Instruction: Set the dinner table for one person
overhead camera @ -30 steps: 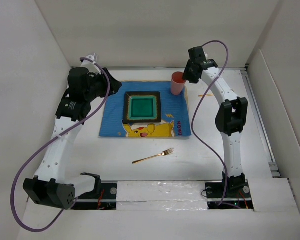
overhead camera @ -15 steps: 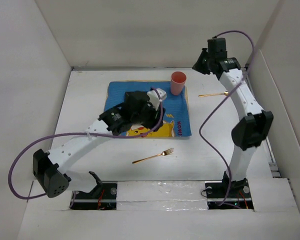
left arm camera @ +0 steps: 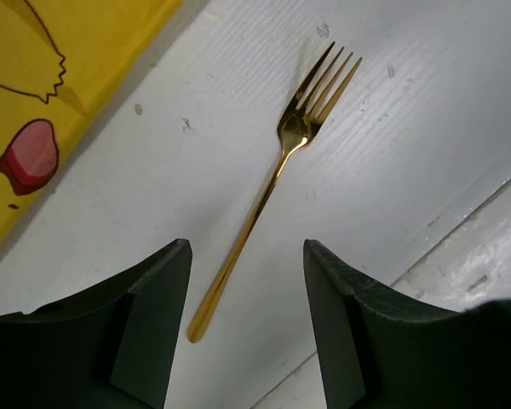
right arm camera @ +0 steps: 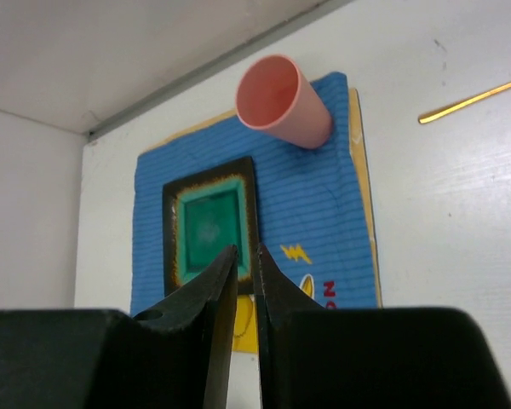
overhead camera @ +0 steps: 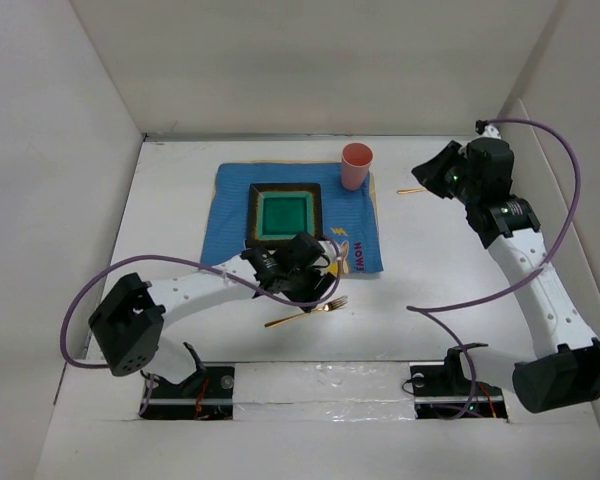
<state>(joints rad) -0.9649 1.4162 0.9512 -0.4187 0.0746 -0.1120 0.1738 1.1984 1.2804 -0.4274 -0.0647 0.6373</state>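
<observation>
Left pincer [left arm camera: 247, 249] open above fork [left arm camera: 277, 175], jaws straddling handle end. Fork flat on worktop [overhead camera: 430, 290], just off near edge of mat [overhead camera: 365, 225]. Worktop spans whole view beneath everything, walls [overhead camera: 310, 70] on three sides. Good grasp, by judgement: descend straight, pads low, close across thin handle; metal likely slippery. Right pincer [right arm camera: 245, 249] closed, empty, raised over right side. Plate [overhead camera: 283, 215] and cup [overhead camera: 356, 165] occupy mat. Open room right of mat; front ledge [overhead camera: 320, 380] near fork.
</observation>
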